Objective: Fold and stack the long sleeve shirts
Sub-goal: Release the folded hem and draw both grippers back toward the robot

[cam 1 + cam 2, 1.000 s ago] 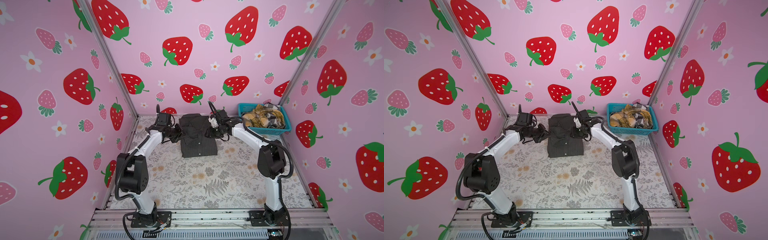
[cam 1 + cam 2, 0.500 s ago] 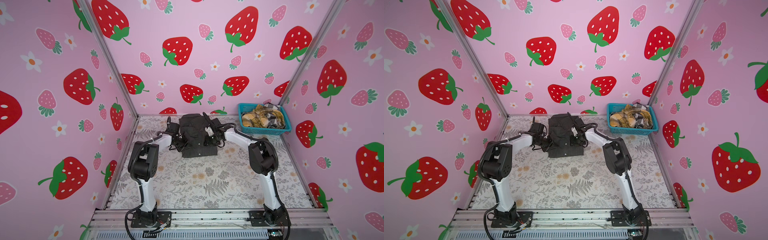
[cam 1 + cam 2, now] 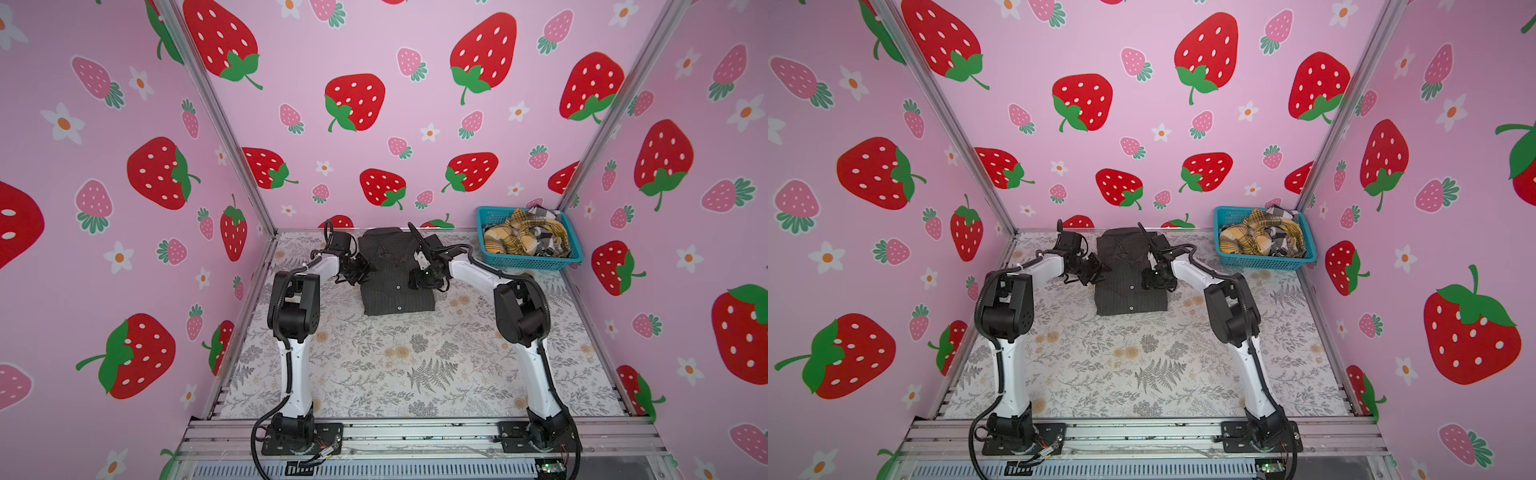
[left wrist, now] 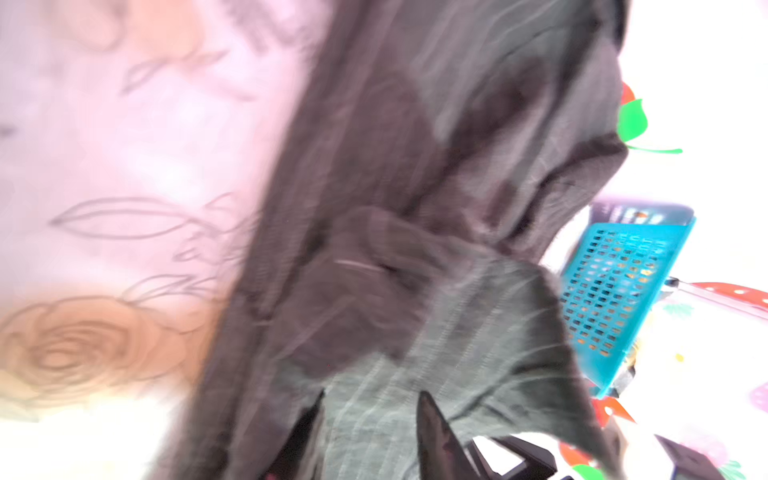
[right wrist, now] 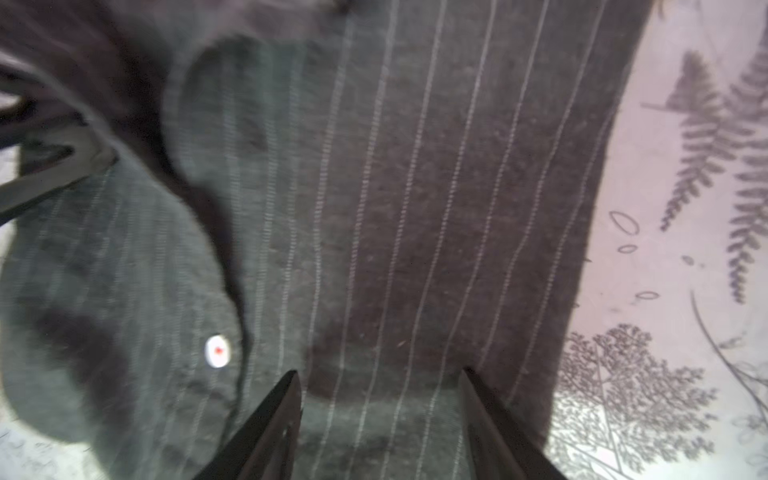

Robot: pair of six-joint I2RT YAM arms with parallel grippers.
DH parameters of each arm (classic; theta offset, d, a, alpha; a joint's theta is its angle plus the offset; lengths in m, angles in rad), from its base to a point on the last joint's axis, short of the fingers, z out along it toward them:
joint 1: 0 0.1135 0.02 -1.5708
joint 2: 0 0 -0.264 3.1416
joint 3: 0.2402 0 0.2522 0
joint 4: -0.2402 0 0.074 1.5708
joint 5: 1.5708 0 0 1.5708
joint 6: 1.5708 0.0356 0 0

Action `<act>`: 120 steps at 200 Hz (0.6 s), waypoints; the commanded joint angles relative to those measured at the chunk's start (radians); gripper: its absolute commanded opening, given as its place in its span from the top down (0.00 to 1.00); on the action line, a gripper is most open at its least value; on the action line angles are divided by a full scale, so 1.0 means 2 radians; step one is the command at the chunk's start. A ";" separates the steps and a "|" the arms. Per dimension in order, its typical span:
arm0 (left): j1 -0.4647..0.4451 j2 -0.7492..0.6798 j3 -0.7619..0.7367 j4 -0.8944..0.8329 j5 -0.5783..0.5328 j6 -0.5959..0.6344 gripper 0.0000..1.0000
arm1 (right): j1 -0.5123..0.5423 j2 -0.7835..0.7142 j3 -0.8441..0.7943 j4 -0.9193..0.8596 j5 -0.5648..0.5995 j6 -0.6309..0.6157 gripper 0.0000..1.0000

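**STEP IN HAND: FIRST SHIRT STILL BEING FOLDED, JAWS CLEAR OF THE CLOTH**

We find the charcoal pinstriped shirt (image 3: 395, 282) lying as a compact rectangle at the far centre of the counter (image 3: 415, 365). Its collar points toward the back wall and its button placket faces up.

The left jaws stand at the shirt's left edge and the right jaws over its right half. In the right wrist view the fingertips (image 5: 286, 399) stand apart above the stripes with nothing between them. The left wrist view is blurred, but its fingertips (image 4: 432, 419) also stand parted over the cloth. We read both as open and holding nothing.

We judge this fold not yet complete.

Two shirts remain crumpled together in the turquoise basket (image 3: 532, 262) at the far right corner:
- the yellow plaid shirt (image 3: 511, 241)
- the checked shirt (image 3: 544, 214)

The next move calls for:
1. A pull of the shirt toward the near edge, to go on folding it.
2. More work on this shirt, with the basket left alone for now.
3. Only later, a grasp that separates one basket shirt from the other.

The counter carries a pale fern-and-flower print. Pink strawberry-patterned walls (image 3: 374, 62) close three sides. An aluminium rail (image 3: 415, 432) along the near edge holds both arm bases.
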 commanded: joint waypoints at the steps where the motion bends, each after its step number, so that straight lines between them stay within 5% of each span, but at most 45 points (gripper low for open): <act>1: -0.004 -0.032 -0.089 -0.014 -0.008 0.005 0.67 | 0.012 -0.009 -0.044 -0.009 0.013 -0.014 0.39; 64: 0.000 -0.220 -0.337 -0.027 -0.033 0.041 0.68 | 0.102 -0.222 -0.306 0.093 -0.047 0.082 0.42; 95: 0.000 -0.318 -0.345 -0.103 -0.051 0.076 0.62 | 0.106 -0.304 -0.342 0.117 -0.028 0.116 0.39; 120: 0.000 -0.385 -0.324 -0.158 -0.065 0.091 0.62 | 0.094 -0.257 -0.298 0.107 -0.037 0.090 0.59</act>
